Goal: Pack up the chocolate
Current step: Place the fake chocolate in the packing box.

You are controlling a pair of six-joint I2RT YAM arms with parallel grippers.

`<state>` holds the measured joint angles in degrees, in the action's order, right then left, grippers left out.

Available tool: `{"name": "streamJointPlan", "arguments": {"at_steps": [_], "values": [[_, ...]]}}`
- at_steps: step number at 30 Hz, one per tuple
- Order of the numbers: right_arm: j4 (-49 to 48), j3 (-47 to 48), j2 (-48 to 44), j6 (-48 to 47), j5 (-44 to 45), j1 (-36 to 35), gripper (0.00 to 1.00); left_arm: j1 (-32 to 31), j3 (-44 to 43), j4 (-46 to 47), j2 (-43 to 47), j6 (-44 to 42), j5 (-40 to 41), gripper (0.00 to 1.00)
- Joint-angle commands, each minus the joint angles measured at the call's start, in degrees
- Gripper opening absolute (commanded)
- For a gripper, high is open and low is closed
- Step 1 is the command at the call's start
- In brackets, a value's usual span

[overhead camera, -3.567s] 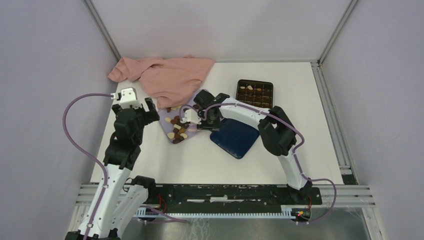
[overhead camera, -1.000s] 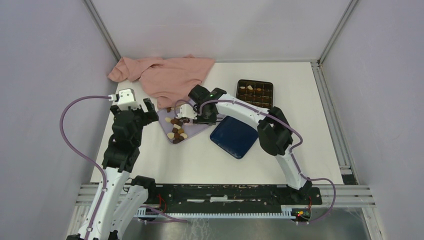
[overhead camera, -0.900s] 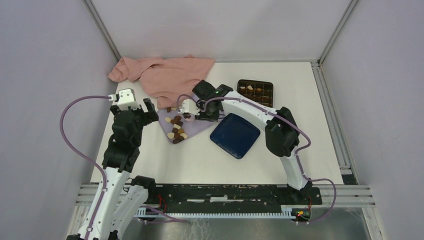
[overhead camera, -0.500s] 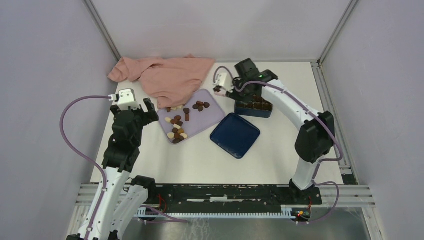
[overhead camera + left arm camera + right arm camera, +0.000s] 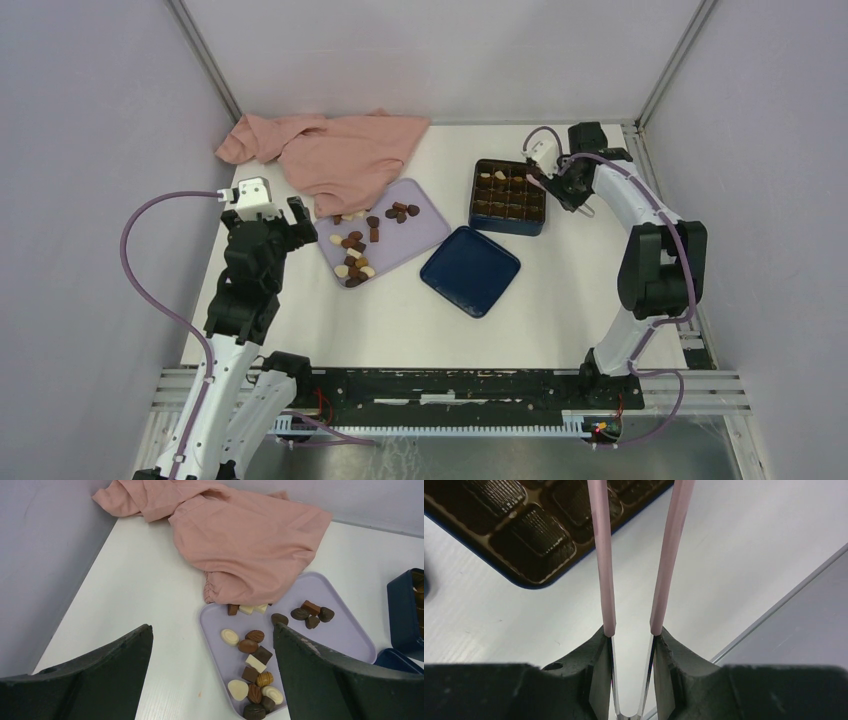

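- Left gripper (image 5: 212, 629): jaws stand wide with nothing between them. It hovers at the left edge of the lilac tray (image 5: 345, 640).
- Right gripper (image 5: 580, 205): over bare table (image 5: 400, 310), just beside the right side of the dark blue box (image 5: 508, 226).
- Its long pink fingers (image 5: 600, 555) stand narrowly apart. The tips run out of the wrist view, so I cannot tell whether anything is held.
- Chocolate (image 5: 248, 646): most pieces lie loose on the tray. The main cluster is toward its near-left, and four dark pieces sit apart toward the right.
- A few pieces sit in the far row of the box's grid. The cells at the corner in the right wrist view are empty.
- Pink cloth (image 5: 340, 150): covers part of the tray's far-left edge.
- Dark blue lid (image 5: 470, 270): lies flat, just beside the tray's near-right edge.
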<state>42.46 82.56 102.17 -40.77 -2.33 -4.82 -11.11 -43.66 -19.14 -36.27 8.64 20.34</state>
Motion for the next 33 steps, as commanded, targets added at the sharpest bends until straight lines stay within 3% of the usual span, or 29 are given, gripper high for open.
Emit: {"name": "streamJointPlan", "arguments": {"at_steps": [1, 24, 33], "values": [[-2.78, -0.47, -0.31, -1.15, 1.28, 1.31, 0.25, 0.06, -0.06, 2.96, 0.15, -2.05, -1.26, 0.95], [-0.83, -1.53, 3.97, -1.95, 3.40, 2.08, 0.31, 0.03, -0.11, 2.97, 0.14, -2.08, -1.61, 0.95], [-0.87, -1.53, 4.58, -1.76, 3.57, 2.28, 0.40, 0.08, -0.11, 3.11, 0.15, -2.06, -1.79, 0.95]]}}
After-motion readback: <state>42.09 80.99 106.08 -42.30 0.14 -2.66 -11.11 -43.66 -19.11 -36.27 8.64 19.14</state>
